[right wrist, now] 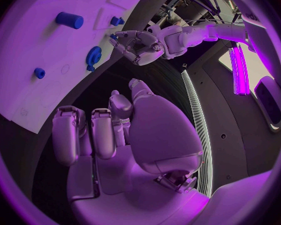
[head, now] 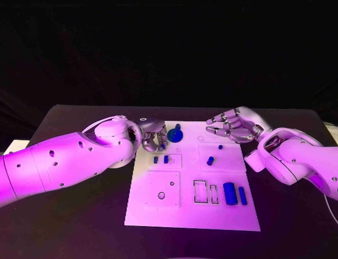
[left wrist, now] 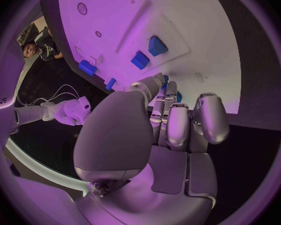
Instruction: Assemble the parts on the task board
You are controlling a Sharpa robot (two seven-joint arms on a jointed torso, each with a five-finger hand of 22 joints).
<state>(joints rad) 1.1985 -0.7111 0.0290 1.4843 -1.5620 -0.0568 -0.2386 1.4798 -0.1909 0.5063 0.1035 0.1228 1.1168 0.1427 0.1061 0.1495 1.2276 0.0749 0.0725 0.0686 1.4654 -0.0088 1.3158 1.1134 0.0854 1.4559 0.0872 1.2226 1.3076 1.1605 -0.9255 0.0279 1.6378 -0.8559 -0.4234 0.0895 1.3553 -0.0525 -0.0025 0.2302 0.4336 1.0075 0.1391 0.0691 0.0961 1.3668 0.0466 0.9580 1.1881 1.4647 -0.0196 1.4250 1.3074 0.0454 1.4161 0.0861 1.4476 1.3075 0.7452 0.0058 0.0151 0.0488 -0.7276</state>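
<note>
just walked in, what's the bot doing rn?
It's assembling small blue parts on the white task board. The left hand is at the board's far left corner, right beside a blue gear-like part; whether it is gripping anything can't be made out. The right hand hangs over the far right corner with fingers curled in, apparently holding nothing. Other blue pieces sit on the board: a short peg mid-board and a long bar near the slots at the near right.

The white task board (head: 191, 216) lies flat mid-table, a blue gear (head: 176, 133) at its far edge, a short blue peg (head: 211, 160) lying right of centre, two small blue pieces (head: 161, 159) left, and two long blue bars (head: 235, 193) near right.
</note>
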